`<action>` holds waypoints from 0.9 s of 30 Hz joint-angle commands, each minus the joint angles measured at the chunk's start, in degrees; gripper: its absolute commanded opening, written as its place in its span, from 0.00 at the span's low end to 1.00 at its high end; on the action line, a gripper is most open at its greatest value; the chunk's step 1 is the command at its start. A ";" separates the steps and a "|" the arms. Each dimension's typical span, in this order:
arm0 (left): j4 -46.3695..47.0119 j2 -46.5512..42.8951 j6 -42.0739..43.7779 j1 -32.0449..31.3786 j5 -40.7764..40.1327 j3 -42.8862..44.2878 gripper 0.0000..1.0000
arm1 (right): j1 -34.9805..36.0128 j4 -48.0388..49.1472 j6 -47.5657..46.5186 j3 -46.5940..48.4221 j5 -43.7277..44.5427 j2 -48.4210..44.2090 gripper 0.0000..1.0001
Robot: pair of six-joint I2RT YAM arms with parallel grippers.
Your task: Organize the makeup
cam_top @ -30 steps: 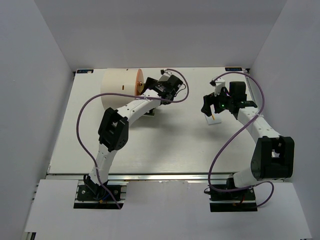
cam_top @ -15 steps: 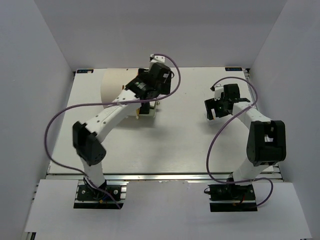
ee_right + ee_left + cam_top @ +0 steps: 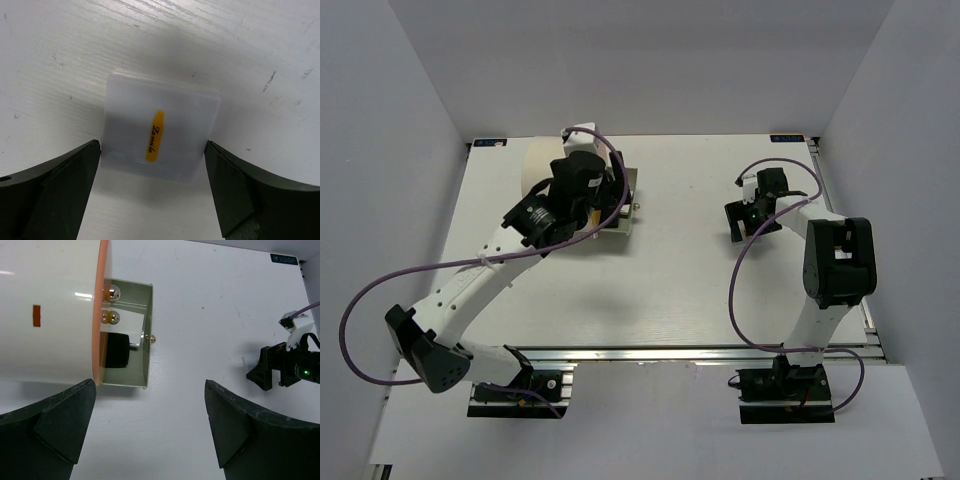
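A white square tile (image 3: 160, 135) with an orange label lies flat on the table. My right gripper (image 3: 152, 150) is open and low over it, with one finger at each side edge of the tile; it is at the right in the top view (image 3: 745, 215). My left gripper (image 3: 150, 385) is open and empty, high above the cream cylinder's front and its pulled-out drawer (image 3: 145, 315). The drawer holds a black piece (image 3: 117, 351) and a white piece (image 3: 135, 325). The other makeup is out of view.
The big cream cylinder (image 3: 535, 170) with its orange front (image 3: 101, 315) and gold knobs (image 3: 112, 292) lies at the back left, partly under my left arm. The right gripper also shows in the left wrist view (image 3: 280, 367). White walls enclose the table.
My left arm has swung left and pulled back, so its wrist now hangs over the cylinder's front. My right gripper has drawn in and settled over the white tile.
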 commanded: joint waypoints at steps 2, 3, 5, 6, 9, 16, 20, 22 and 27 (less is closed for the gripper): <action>-0.84 -5.30 -3.78 0.38 -2.90 -3.33 0.98 | 0.35 -1.62 0.93 1.99 -1.15 2.25 0.89; -1.62 -6.62 -4.13 0.38 -3.43 -3.86 0.98 | 0.43 -1.53 0.93 1.91 -0.98 2.61 0.89; -2.24 -7.94 -5.19 0.47 -4.48 -5.26 0.98 | 0.61 -1.53 0.58 1.82 -0.10 3.31 0.89; -2.59 -9.34 -5.63 0.56 -5.44 -5.71 0.98 | 0.61 -1.53 0.31 1.73 -0.01 3.40 0.86; -2.95 -11.37 -7.03 0.82 -7.29 -7.82 0.98 | 0.87 -0.92 -0.57 0.85 0.25 3.23 0.82; -3.56 -15.24 -10.55 1.44 -8.36 -11.07 0.98 | 1.05 -0.03 -3.20 1.28 -2.90 2.44 0.37; -2.78 -15.77 -12.74 2.14 -6.78 -13.09 0.98 | 1.14 -3.18 -7.41 7.08 -15.17 -0.55 0.16; -2.16 -15.86 -14.50 2.84 -5.20 -15.02 0.98 | 1.66 -3.73 -11.98 10.85 -25.69 -2.21 0.08; -1.54 -16.91 -17.75 3.99 -3.70 -17.40 0.98 | 7.63 0.22 -14.54 17.98 -33.66 -2.58 0.00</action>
